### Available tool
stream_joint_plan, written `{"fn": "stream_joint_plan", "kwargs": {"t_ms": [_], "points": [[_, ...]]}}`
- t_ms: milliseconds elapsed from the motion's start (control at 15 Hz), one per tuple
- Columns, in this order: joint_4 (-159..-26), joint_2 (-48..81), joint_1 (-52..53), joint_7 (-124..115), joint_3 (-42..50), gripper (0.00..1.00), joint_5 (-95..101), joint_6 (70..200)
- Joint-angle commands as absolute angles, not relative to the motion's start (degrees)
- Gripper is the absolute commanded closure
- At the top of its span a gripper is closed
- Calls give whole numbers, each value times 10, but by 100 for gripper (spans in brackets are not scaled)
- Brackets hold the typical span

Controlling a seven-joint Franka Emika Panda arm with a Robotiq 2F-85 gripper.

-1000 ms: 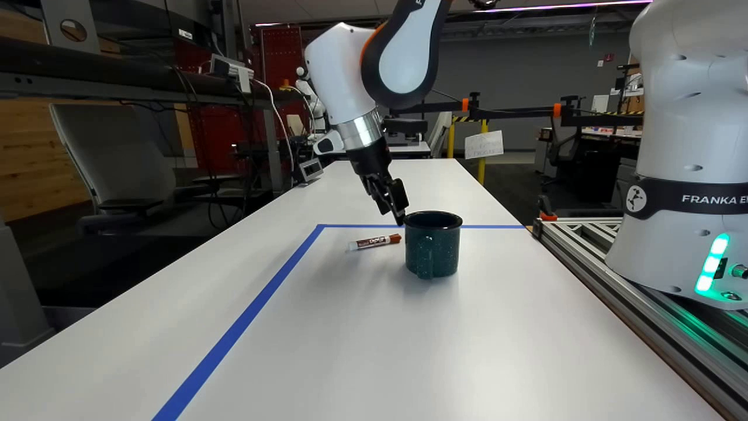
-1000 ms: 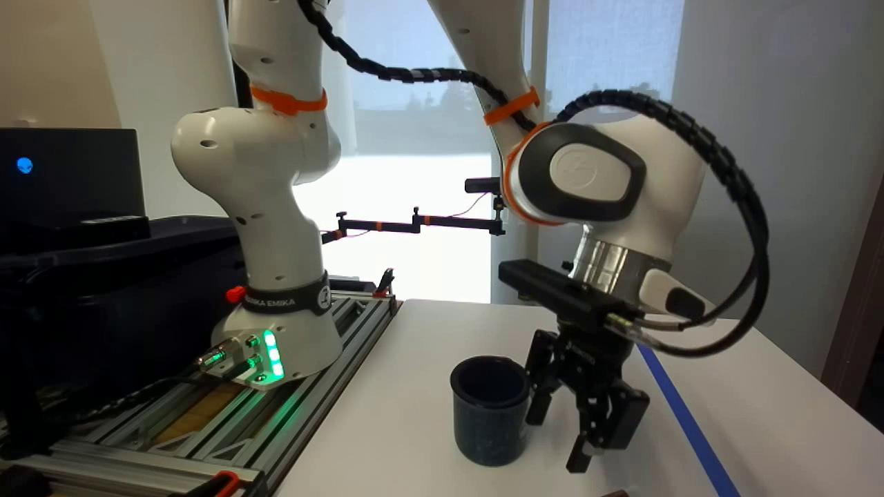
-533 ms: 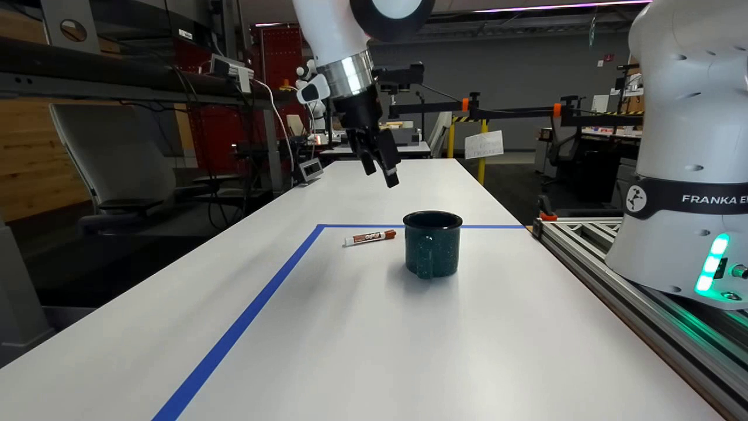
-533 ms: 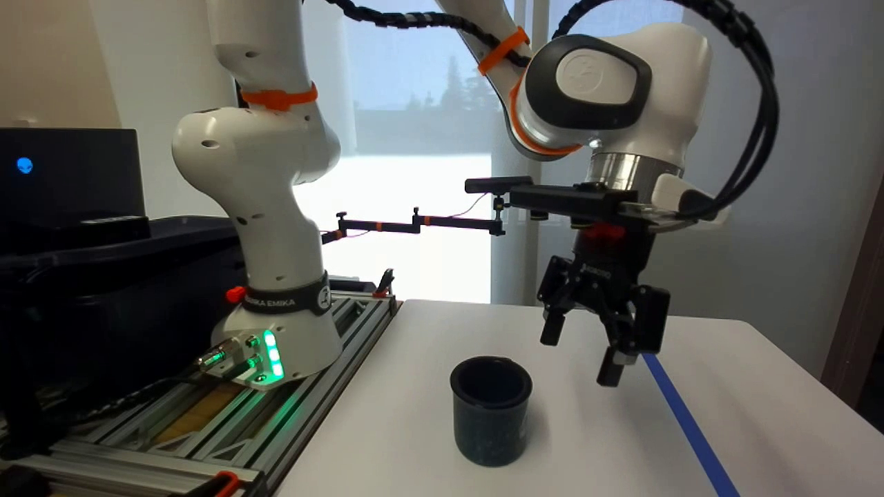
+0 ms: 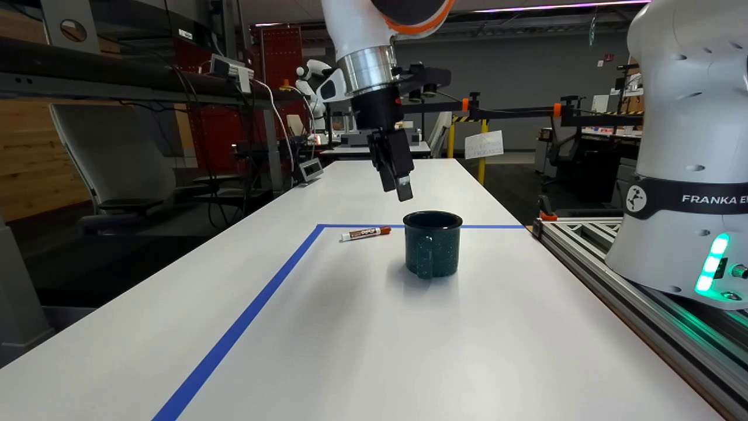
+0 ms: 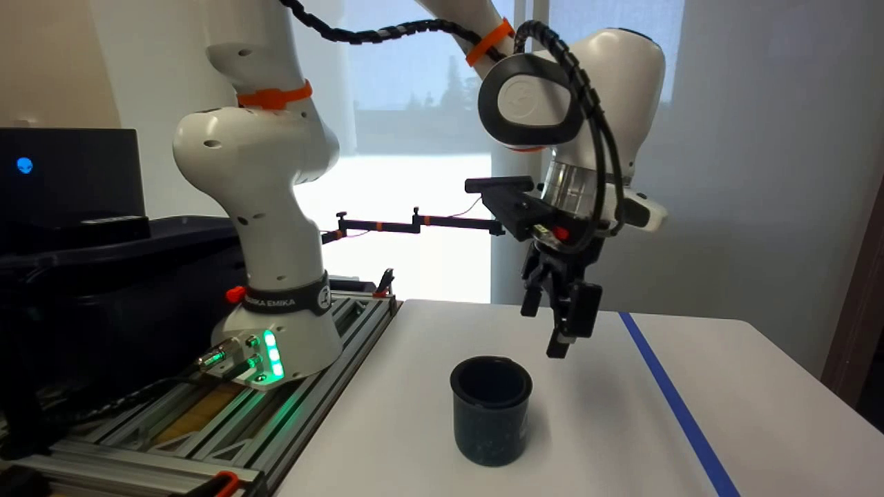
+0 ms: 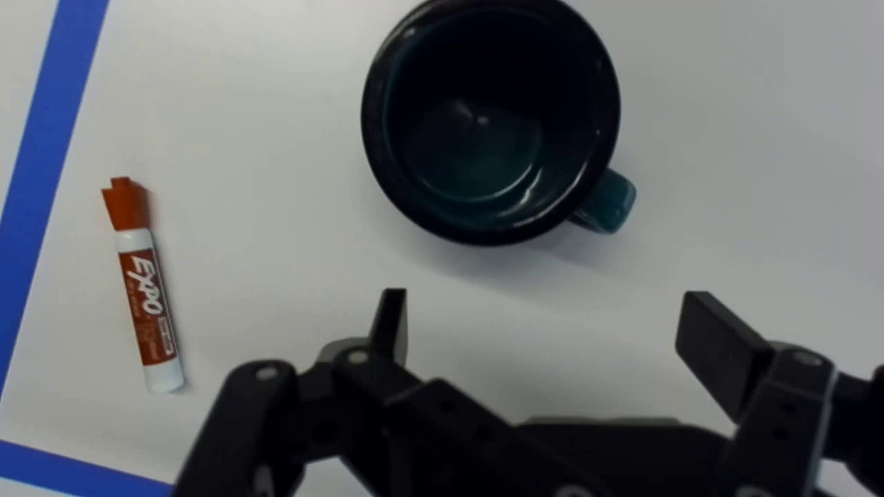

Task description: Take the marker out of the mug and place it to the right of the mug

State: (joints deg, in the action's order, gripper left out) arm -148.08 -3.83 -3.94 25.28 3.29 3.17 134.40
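Tabletop (image 5: pixel 467 351), white, smooth and flat, is the biggest thing I watch over from here, running far back in an exterior view. Reaching over it is my arm (image 6: pixel 255 152), white, rounded and jointed, with black trim. Two straight strips of bright blue tape (image 7: pixel 45 138) are stuck to the surface. Next in size comes my matte black, two-fingered claw (image 7: pixel 549 321), hanging in the air at a tilt; I have it released, its dark, blocky fingers (image 7: pixel 722 352) spread wide with white tabletop showing between them. A squat, glossy, speckled dark teal cylindrical mug (image 5: pixel 432 254) stands upright on the tabletop, near the claw but not touching it. Smallest is the slim, white and reddish-brown plastic marker (image 7: pixel 146 297), lying flat on the tabletop, out of the mug. It sits lower than my claw and off to one side: in the wrist view it is left of both fingers, well apart from them. By count, I have two tape strips, one claw with two fingers, one mug and one marker
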Motion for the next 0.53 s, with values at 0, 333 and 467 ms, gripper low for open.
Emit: {"fn": "stream_joint_plan", "kwargs": {"t_ms": [0,333,467], "points": [[-1562,-104,-31,266,39,0,-4,1467],[-1562,-81,-38,176,35,0,112,1509],[-1566,-85,-38,169,35,0,117,1513]]}}
